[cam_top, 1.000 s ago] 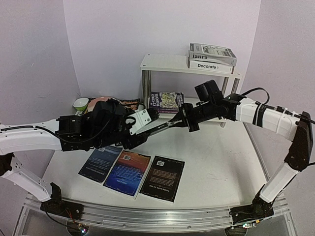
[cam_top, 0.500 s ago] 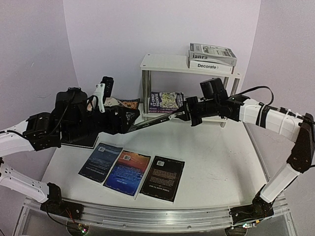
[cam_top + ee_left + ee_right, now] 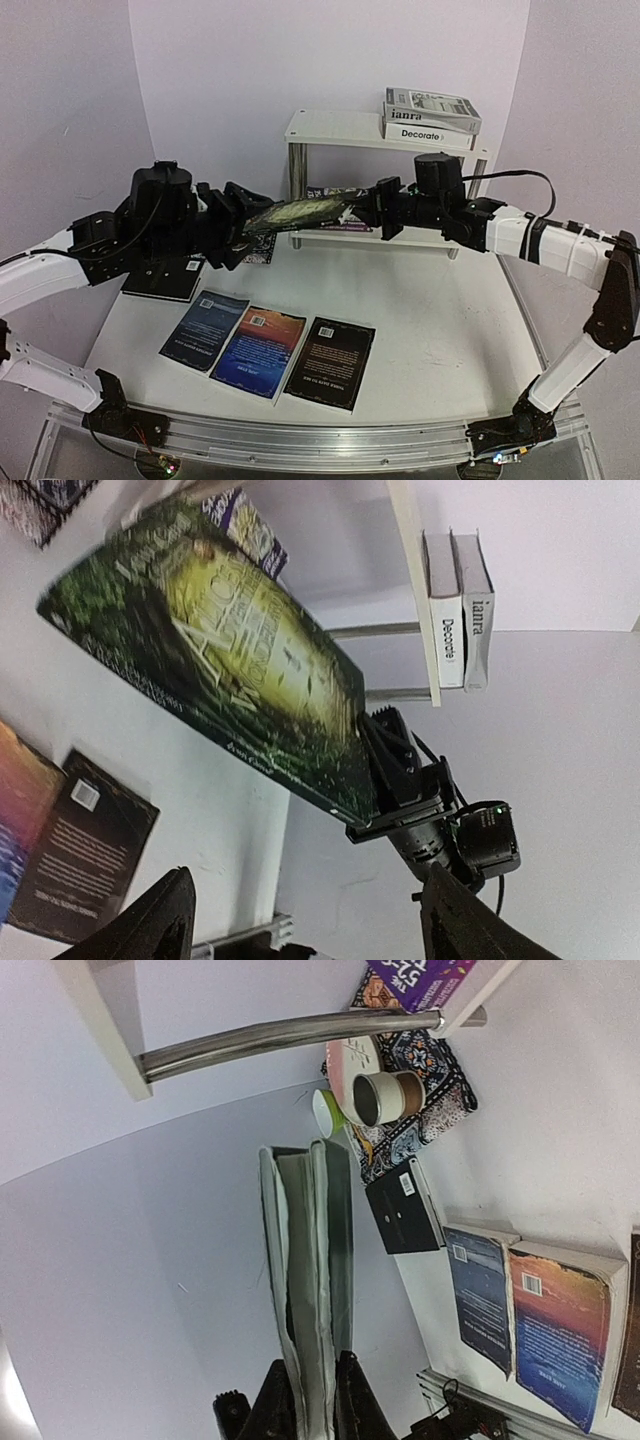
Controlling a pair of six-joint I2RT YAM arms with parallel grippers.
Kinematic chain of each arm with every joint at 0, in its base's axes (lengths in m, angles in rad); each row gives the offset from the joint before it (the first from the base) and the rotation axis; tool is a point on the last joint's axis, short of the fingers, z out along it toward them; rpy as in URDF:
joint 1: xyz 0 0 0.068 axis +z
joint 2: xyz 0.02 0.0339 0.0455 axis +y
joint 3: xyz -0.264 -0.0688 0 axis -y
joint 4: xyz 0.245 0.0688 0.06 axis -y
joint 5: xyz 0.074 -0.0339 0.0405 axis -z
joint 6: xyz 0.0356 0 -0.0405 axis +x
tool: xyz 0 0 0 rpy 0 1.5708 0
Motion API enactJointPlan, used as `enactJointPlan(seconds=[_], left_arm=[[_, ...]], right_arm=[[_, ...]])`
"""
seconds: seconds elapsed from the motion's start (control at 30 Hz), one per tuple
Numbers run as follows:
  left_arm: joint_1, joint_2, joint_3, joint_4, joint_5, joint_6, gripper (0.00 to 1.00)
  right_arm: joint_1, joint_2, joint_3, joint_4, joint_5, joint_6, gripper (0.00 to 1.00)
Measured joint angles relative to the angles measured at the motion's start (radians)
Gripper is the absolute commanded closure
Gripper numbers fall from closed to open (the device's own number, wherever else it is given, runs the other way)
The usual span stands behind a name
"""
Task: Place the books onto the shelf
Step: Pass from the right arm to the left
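Dark green book (image 3: 300, 212) hangs roughly level in mid-air just in front of the shelf (image 3: 340, 128), the right hand (image 3: 362, 208) clamped on its right edge and the left hand (image 3: 308, 872) standing fingers apart near its other end, gripping nothing. To shelve it well, I judge the right arm should hold the book flat, slide it under the top board beside the purple paperback (image 3: 420, 975), and let go only once the lower board carries it. Four books (image 3: 260, 350) lie on the tabletop (image 3: 430, 300).
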Motion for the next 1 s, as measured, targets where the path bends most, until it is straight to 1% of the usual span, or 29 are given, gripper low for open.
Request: enactJointPlan(seconds=[0.1,0.17,0.27,0.4,0.57,0.67,0.73,0.87,1.0], left_arm=[[-0.005,0.057,0.031,0.023,0.057,-0.11,0.21],[-0.006,0.069,0.031,0.033,0.074,-0.166,0.25],[-0.006,0.071,0.031,0.039,0.075,-0.252,0.28],[-0.01,0.073,0.031,0.061,0.06,-0.322,0.33],[-0.013,0.098,0.031,0.122,0.046,-0.377,0.37],[-0.013,0.124,0.031,0.156,0.04,-0.393,0.44],[-0.013,0.137,0.031,0.171,0.032,-0.402,0.46],[-0.013,0.147,0.031,0.194,-0.002,-0.403,0.44],[-0.013,0.158,0.031,0.262,-0.043,-0.4,0.41]], right_arm=[[0.0,-0.008,-0.001,0.034,0.002,-0.026,1.0],[0.0,-0.018,-0.01,0.056,0.006,-0.037,1.0],[0.0,-0.039,-0.031,0.09,0.014,-0.051,1.0],[0.0,-0.061,-0.052,0.148,0.028,-0.069,1.0],[0.0,-0.063,-0.072,0.238,0.051,-0.061,1.0],[0.0,-0.063,-0.077,0.256,0.058,-0.056,1.0],[0.0,-0.063,-0.077,0.264,0.059,-0.054,1.0],[0.001,-0.063,-0.077,0.281,0.063,-0.045,1.0],[0.006,-0.063,-0.077,0.283,0.069,-0.034,1.0]])
